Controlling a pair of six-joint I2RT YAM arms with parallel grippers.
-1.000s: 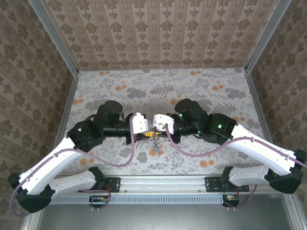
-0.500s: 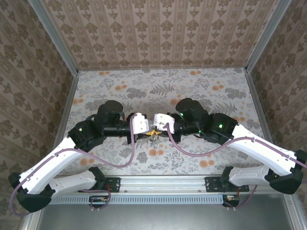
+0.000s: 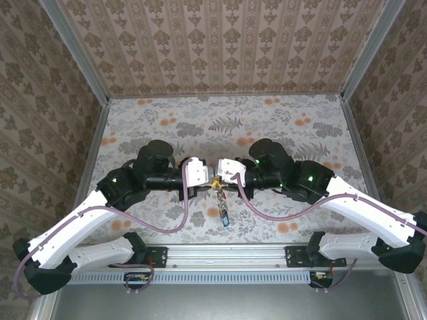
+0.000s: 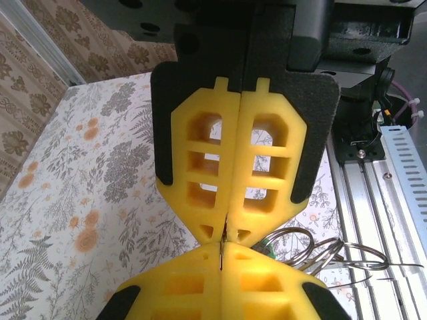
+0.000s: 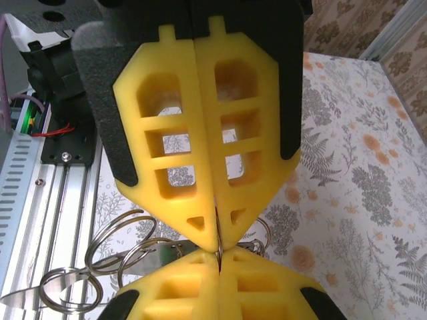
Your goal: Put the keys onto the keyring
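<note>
The two arms meet tip to tip just below the middle of the top view, above the flowered bench (image 3: 153, 127). The left claw (image 4: 225, 232) is clenched, its yellow fingers (image 4: 200, 167) pressed flat together along their whole length. The right claw (image 5: 217, 241) is clenched in the same way. In both wrist views the other claw's yellow tips rise from the bottom edge and touch the near claw's tips point to point.

A thin bright metal edge shows in the seam where the four tips meet. Whether it is ring wire or a key blade cannot be told, nor which claw bears the load.

The keyring (image 4: 330, 255) shows as several thin wire loops, overlapping and fanned out. It lies at the lower right of the left wrist view, just beside the tips. In the right wrist view the loops (image 5: 123, 250) sit at the lower left.

In the top view the keys (image 3: 223, 213) hang in a short string from the meeting point towards the bottom of the frame. The lowest one has a blue head.
</note>
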